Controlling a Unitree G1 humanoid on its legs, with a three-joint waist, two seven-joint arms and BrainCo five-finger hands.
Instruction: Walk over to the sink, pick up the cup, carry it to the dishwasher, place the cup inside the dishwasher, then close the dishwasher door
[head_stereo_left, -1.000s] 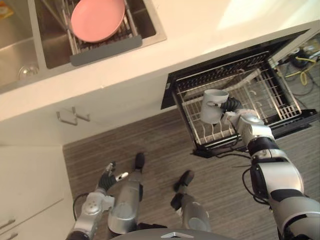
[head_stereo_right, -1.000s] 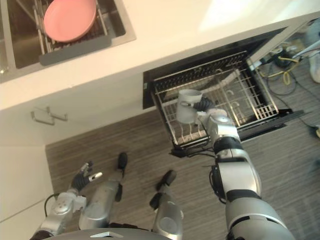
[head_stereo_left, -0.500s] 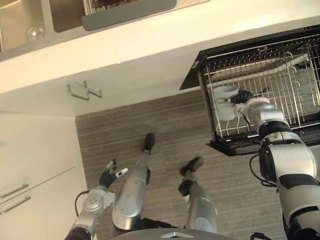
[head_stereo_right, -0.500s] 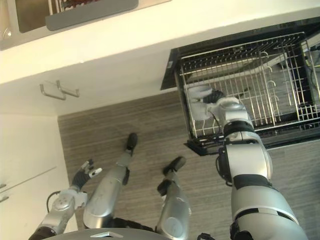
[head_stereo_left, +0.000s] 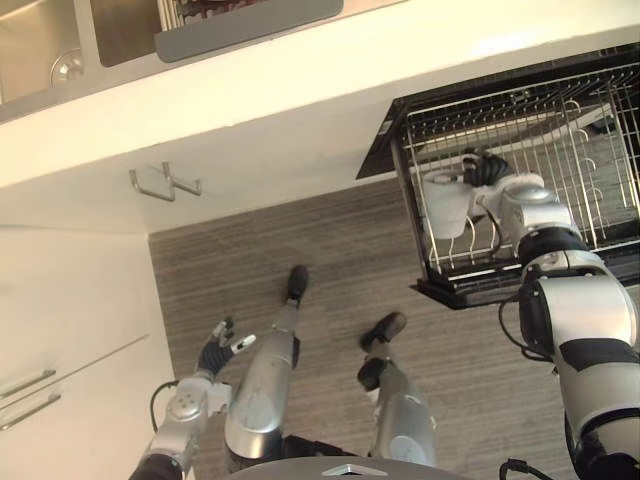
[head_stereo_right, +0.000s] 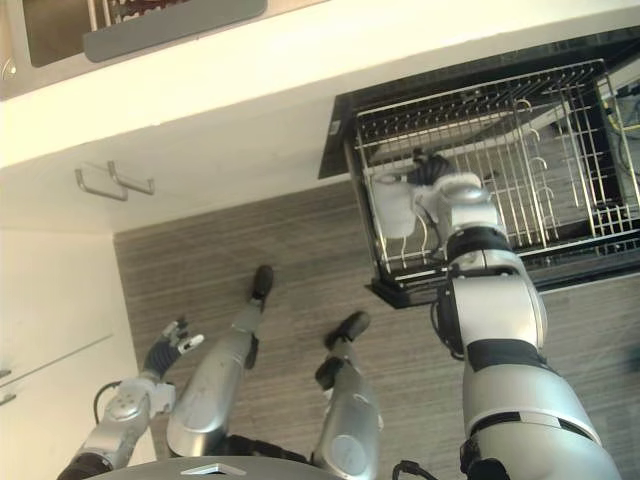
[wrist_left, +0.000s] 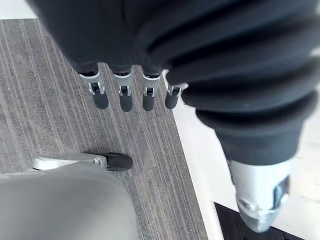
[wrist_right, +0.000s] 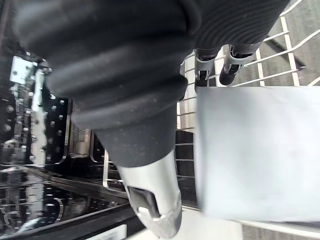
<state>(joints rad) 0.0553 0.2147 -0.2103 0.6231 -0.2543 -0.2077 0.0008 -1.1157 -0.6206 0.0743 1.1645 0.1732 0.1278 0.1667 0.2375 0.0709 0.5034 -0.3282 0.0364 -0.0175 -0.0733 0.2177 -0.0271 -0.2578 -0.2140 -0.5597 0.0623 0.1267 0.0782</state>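
A pale grey cup (head_stereo_left: 447, 205) stands among the tines at the front left corner of the wire rack (head_stereo_left: 560, 120) pulled out of the open dishwasher. My right hand (head_stereo_left: 487, 170) reaches over the rack from the right and is open beside the cup near its rim. In the right wrist view the fingers (wrist_right: 227, 70) are open beside the cup's edge, with the thumb (wrist_right: 150, 200) alongside it. My left hand (head_stereo_left: 217, 350) hangs low by my left side over the floor, and its fingers (wrist_left: 125, 95) are straight and hold nothing.
The cream counter (head_stereo_left: 300, 90) runs across above the dishwasher, with the steel sink (head_stereo_left: 40, 60) and a grey drain tray (head_stereo_left: 250, 15) at the upper left. Cabinet handles (head_stereo_left: 165, 185) jut out below the counter. Cream cabinets (head_stereo_left: 60, 340) stand at my left beside wood-pattern floor (head_stereo_left: 330, 250).
The camera swung down and left early on. Since then my right hand has moved a little deeper over the rack and the cup has gone from tilted to upright among the tines.
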